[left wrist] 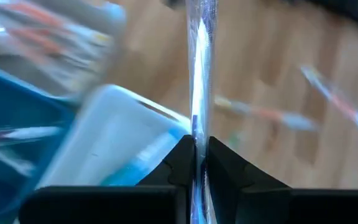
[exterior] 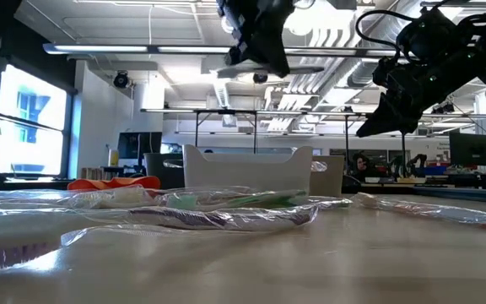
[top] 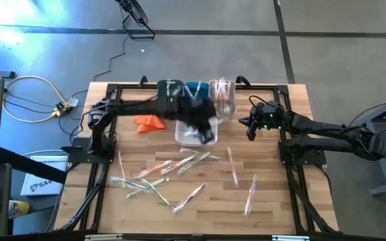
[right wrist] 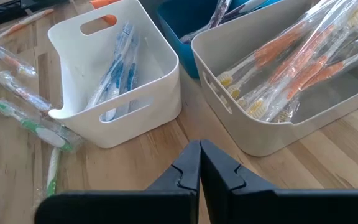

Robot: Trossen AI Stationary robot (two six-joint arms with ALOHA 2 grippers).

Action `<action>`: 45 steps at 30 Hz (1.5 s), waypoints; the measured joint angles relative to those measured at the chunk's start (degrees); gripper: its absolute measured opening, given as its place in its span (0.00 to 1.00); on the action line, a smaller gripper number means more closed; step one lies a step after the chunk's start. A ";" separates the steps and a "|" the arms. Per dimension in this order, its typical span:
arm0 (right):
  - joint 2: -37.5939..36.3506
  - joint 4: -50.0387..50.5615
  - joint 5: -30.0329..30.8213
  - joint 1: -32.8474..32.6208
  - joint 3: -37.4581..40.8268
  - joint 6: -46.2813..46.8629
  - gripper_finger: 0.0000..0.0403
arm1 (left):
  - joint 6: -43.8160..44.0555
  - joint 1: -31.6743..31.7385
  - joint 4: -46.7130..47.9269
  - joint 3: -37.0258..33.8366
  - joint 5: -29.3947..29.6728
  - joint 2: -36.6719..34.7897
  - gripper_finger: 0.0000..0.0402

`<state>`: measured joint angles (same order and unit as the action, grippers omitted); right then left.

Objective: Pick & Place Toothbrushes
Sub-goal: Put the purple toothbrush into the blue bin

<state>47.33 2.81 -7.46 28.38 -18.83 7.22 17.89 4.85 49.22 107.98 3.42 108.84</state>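
Toothbrush (left wrist: 199, 81), blue, wrapped, hangs pinched in my left fingers (left wrist: 194, 155) above the white bin (right wrist: 114, 74). Light, stiff, slippery film: I grip mid-handle. Right fingers (right wrist: 199, 163) closed, empty.

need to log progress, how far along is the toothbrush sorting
Partly done: blue-handled brushes already lie in the white bin, orange ones in the grey bin. In hand: the left end effector is shut on a wrapped blue toothbrush above the bins. Left: about a dozen loose toothbrushes on the table; the right end effector waits, shut and empty.
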 joint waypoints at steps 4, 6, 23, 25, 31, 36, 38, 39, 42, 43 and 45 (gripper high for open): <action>0.00 0.00 0.00 0.00 0.00 0.00 0.01 | 6.13 6.37 -3.02 0.00 0.07 0.00 0.07; 0.00 0.01 0.00 0.00 0.00 0.00 0.01 | 8.11 9.57 -4.45 0.00 0.12 0.00 0.07; 0.00 -0.02 0.00 0.00 0.00 -4.72 0.01 | 13.87 22.67 -21.08 0.09 5.70 4.99 0.07; 0.00 -0.02 0.04 0.02 0.00 -5.20 0.01 | 14.26 23.27 -19.97 -0.11 6.18 6.37 0.07; 0.00 -0.06 0.87 0.02 0.00 -6.03 0.01 | 16.13 24.09 -20.82 0.00 7.00 11.07 0.07; 0.00 -0.02 3.74 0.15 -0.02 -6.08 0.01 | 18.16 24.08 -19.16 -0.07 9.68 13.99 0.07; 0.00 -0.04 4.48 0.15 -0.02 -6.08 0.01 | 19.63 24.06 -17.99 -0.04 10.76 14.84 0.07; 0.00 -0.02 4.66 0.13 -0.02 -6.08 0.01 | 19.95 24.21 -17.15 -0.04 10.97 15.30 0.07; 0.00 -0.02 4.67 0.13 -0.02 -7.12 0.01 | 20.54 24.41 -16.38 -0.04 11.21 16.62 0.07; 0.00 0.00 4.55 0.13 -0.02 -7.38 0.01 | 21.15 24.43 -15.86 -0.04 11.35 16.84 0.07; 0.00 -0.02 4.50 0.11 -0.02 -7.49 0.01 | 21.40 24.43 -15.70 -0.04 11.48 17.35 0.07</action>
<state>47.33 2.79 -2.96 28.49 -18.85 -0.26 39.30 29.28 33.52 107.94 14.90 126.18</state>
